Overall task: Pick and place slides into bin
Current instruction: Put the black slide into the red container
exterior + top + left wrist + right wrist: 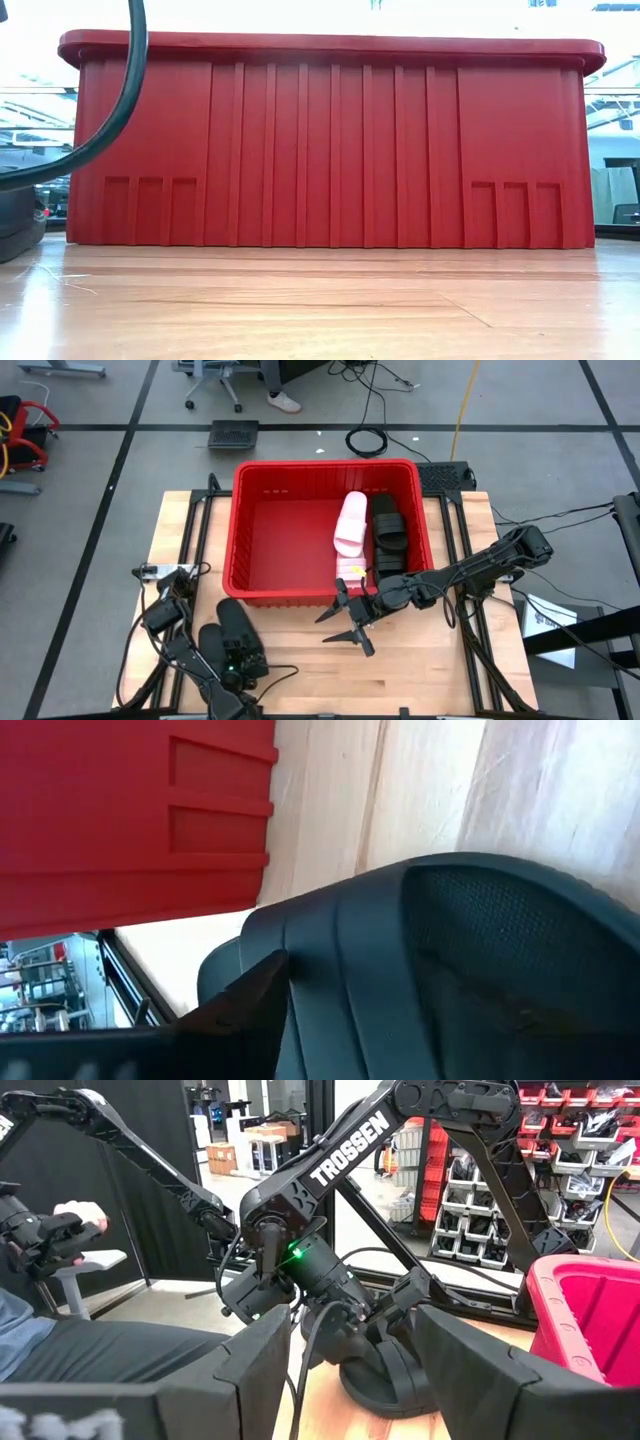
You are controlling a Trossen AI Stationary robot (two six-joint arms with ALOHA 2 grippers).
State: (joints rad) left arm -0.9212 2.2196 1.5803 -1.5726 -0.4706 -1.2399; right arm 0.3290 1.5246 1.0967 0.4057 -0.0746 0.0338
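The red bin (325, 470) stands at the table's far middle; it fills the low view (330, 150). Inside lie a pale pink slide (350, 525) and black slides (388, 535) along its right wall. Two black slides (240, 635) (212, 645) lie side by side on the table at the near left. My left gripper (235, 672) is right at their near end; one black slide (450, 970) fills its wrist view. My right gripper (348, 622) is open and empty, just in front of the bin's near wall and pointing toward the table's left.
Bare wooden table (430, 670) lies in front of the bin and to its right. The left arm (330, 1270) shows in the right wrist view, bent over the black slides. A person sits at the table's near side. Cables and a chair lie on the floor behind.
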